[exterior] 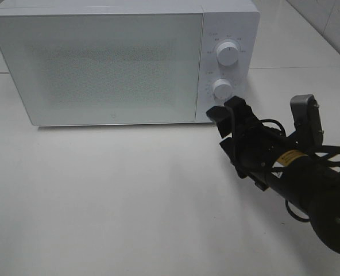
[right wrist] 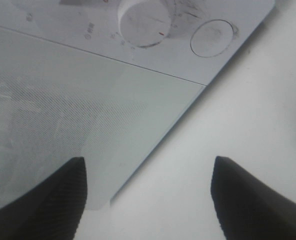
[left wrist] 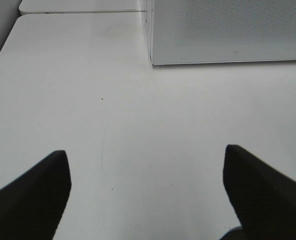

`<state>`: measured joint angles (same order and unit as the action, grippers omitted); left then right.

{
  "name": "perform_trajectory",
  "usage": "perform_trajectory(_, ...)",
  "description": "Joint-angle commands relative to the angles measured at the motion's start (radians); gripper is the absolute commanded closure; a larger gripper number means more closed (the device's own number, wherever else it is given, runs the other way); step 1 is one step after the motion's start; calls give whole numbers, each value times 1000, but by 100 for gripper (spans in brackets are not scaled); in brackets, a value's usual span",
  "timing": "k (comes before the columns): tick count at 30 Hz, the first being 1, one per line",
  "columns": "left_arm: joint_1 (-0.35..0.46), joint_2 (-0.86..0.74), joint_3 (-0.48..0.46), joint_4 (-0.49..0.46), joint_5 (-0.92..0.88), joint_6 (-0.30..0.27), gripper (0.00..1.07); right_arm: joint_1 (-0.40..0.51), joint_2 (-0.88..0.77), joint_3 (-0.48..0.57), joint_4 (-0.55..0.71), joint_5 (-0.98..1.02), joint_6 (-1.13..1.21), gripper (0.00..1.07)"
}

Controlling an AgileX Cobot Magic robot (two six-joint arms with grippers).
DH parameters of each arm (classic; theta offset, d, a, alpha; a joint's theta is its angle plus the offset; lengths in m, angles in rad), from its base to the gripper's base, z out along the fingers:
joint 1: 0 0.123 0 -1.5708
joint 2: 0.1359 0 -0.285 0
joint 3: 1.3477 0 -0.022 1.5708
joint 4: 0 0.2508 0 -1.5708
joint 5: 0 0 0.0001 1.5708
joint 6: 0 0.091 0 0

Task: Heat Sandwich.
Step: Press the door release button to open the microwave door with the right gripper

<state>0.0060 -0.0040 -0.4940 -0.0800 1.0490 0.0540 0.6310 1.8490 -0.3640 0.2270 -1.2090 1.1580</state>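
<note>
Right end effector (exterior: 224, 107) beside boxy white microwave (exterior: 112, 63)

Bright, even overhead light washed the white table (exterior: 101, 201) and microwave (exterior: 101, 63) pale; a thin soft shadow lay beneath the microwave. In both wrist views the dark fingers (right wrist: 43, 200) were blurred silhouettes, the surfaces beyond them slightly soft.

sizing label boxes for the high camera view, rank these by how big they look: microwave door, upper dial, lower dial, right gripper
1. microwave door, by far the largest
2. right gripper, though it is likely nearer the camera, which may inflate it
3. upper dial and lower dial: look about alike, so not ranked
</note>
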Motion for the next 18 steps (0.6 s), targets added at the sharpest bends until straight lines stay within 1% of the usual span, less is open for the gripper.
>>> perform_trajectory(1, -6, -22, 3, -4, -13, 0, 30, -1, -34, 58, -59, -139, -44, 37)
perform_trajectory(4, -6, -22, 3, -4, -13, 0, 30, -1, -45, 80, -63, -141, -44, 37)
perform_trajectory(6, -6, -22, 3, -4, -13, 0, 30, -2, -56, 114, -59, -144, -44, 37)
perform_trajectory(12, -6, -22, 3, -4, -13, 0, 30, -2, -97, 147, -80, -125, -87, 37)
perform_trajectory(13, -6, -22, 3, -4, -13, 0, 30, -2, -115, 150, -80, -101, -98, 37)
perform_trajectory(14, -6, -22, 3, -4, -13, 0, 30, -2, -153, 152, -82, -35, -130, 37)
perform_trajectory(15, -6, -22, 3, -4, -13, 0, 30, -2, -153, 152, -82, -35, -130, 37)
perform_trajectory(16, -6, -22, 3, -4, -13, 0, 30, -2, -178, 152, -82, 11, -156, 37)
perform_trajectory(17, -6, -22, 3, -4, -13, 0, 30, -2, -206, 151, -79, 59, -180, 37)
perform_trajectory(18, -6, -22, 3, -4, -13, 0, 30, -2, -263, 142, -79, 153, -253, 37)
